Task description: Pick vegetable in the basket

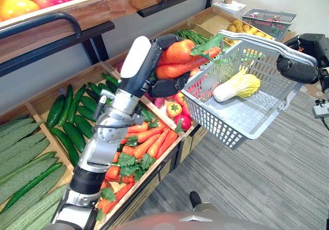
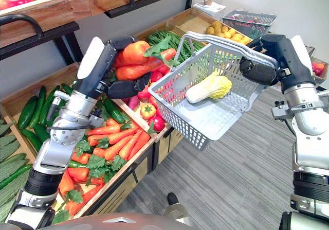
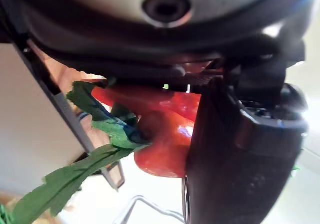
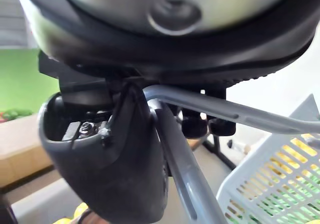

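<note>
Long ridged gourds are lying in the far-L section of the wooden stand [image 1: 149, 181], w/ loose carrots [image 1: 149, 140] piling up in the next section. L robot hand [image 1: 165, 86] is hanging above those sections, fingers and thumb curling tight round a carrot bunch [image 1: 177, 60] and pinching it btwn them. Left wrist view is showing the same red-orange veg w/ green leaves [image 3: 75, 179] trailing out. Bunch is sitting in mid-air, not in the basket; its tip and leaves are just reaching the rim of the grey basket [image 1: 241, 124]. Tomatoes [image 1: 181, 121] are resting below, near the basket's lower corner. Basket is tilting in the air beside the stand, w/ a pale yellow cabbage [image 1: 234, 86] lying inside. R robot hand [image 2: 259, 70] is gripping the basket's handle [image 2: 221, 43], fingers wrapping round it.
</note>
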Robot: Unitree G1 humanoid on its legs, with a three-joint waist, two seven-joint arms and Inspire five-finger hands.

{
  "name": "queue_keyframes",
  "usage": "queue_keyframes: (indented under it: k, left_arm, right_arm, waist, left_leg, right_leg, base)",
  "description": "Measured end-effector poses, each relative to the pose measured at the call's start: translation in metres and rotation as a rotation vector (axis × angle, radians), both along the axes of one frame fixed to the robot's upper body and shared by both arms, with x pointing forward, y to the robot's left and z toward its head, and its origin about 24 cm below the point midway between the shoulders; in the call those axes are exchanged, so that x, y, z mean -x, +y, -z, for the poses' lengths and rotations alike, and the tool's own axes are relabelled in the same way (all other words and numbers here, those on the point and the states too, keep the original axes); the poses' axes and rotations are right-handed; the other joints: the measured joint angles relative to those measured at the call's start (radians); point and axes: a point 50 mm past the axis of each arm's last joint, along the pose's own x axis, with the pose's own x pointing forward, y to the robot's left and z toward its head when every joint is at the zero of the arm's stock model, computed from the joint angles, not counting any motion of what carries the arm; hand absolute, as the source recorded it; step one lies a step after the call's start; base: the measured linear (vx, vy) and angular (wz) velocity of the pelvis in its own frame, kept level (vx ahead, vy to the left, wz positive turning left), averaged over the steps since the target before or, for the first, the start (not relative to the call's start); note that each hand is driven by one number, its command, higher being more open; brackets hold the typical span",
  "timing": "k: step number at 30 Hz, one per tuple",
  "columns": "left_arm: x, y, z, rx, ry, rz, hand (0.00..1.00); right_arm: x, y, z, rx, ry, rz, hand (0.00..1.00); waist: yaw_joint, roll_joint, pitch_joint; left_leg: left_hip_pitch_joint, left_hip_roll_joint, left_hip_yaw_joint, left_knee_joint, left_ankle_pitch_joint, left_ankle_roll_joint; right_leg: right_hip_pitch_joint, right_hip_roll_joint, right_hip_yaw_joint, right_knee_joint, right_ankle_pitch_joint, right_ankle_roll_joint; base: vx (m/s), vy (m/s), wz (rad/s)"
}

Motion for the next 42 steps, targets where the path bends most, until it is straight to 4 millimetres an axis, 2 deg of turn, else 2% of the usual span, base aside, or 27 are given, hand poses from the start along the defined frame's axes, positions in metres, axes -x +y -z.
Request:
queue_keyframes:
  k: [9, 18, 22, 25, 31, 34, 38, 42]
  left_arm:
    - [0.004, -0.002, -0.003, -0.035, -0.031, 0.025, 0.0]
    - [0.012, -0.025, 0.007, -0.105, -0.003, 0.154, 0.0]
    - [0.012, -0.022, 0.01, -0.139, 0.0, 0.156, 0.0]
    - [0.012, -0.019, 0.017, -0.168, 0.028, 0.151, 0.0]
    - [0.008, -0.006, 0.046, -0.277, 0.15, 0.114, 0.0]
    - [0.007, -0.001, 0.054, -0.336, 0.17, 0.096, 0.0]
    - [0.007, -0.002, 0.064, -0.404, 0.19, 0.103, 0.0]
    - [0.012, -0.004, 0.09, -0.467, 0.291, 0.147, 0.0]
  right_arm:
    - [0.001, 0.043, 0.002, -0.046, -0.071, -0.175, 0.0]
    - [-0.006, 0.087, 0.026, -0.106, -0.032, -0.342, 0.0]
    - [-0.007, 0.093, 0.03, -0.105, -0.015, -0.366, 0.0]
    - [-0.008, 0.097, 0.033, -0.104, -0.002, -0.382, 0.0]
    - [-0.008, 0.101, 0.034, -0.101, 0.004, -0.4, 0.0]
    - [-0.006, 0.105, 0.03, -0.092, -0.014, -0.415, 0.0]
    - [-0.003, 0.108, 0.026, -0.084, -0.035, -0.432, 0.0]
    - [-0.001, 0.111, 0.024, -0.076, -0.051, -0.455, 0.0]
  waist:
    - [0.007, 0.003, -0.003]
    - [0.018, 0.004, -0.026]
    - [0.036, 0.002, -0.028]
    - [0.037, 0.002, -0.029]
    - [0.034, 0.001, -0.034]
    - [0.035, 0.001, -0.035]
    - [0.035, 0.002, -0.039]
    - [0.034, 0.0, -0.049]
  left_leg:
    - [-0.002, 0.001, 0.0, 0.003, 0.008, -0.004]
    - [-0.011, 0.005, 0.006, 0.01, 0.009, -0.004]
    - [-0.018, 0.005, 0.001, 0.016, 0.009, -0.004]
    - [-0.019, 0.006, -0.005, 0.019, 0.009, -0.004]
    - [-0.022, 0.007, -0.006, 0.021, 0.008, -0.005]
    - [-0.027, 0.008, -0.006, 0.024, 0.008, -0.005]
    - [-0.037, 0.015, -0.006, 0.035, 0.004, -0.008]
    - [-0.035, 0.022, 0.001, 0.037, 0.002, -0.011]
  right_leg:
    - [0.0, 0.001, 0.001, -0.001, 0.0, 0.0]
    - [-0.009, 0.005, 0.005, -0.007, 0.008, -0.01]
    - [-0.005, 0.004, 0.001, -0.018, 0.013, -0.017]
    - [0.0, 0.003, -0.004, -0.02, 0.013, -0.017]
    - [0.0, 0.004, -0.007, -0.022, 0.012, -0.018]
    - [-0.007, 0.005, -0.007, -0.022, 0.011, -0.019]
    - [-0.013, 0.009, -0.006, -0.021, 0.011, -0.019]
    - [-0.014, 0.018, 0.001, -0.022, 0.012, -0.02]
  base:
    - [-0.01, -0.007, -0.01]
    - [0.0, -0.005, -0.02]
    - [-0.01, -0.003, 0.02]
    - [-0.02, -0.007, 0.06]
    - [0.0, -0.001, 0.01]
    - [0.0, 0.0, 0.0]
    - [0.0, 0.0, 0.0]
    - [0.01, -0.009, -0.05]
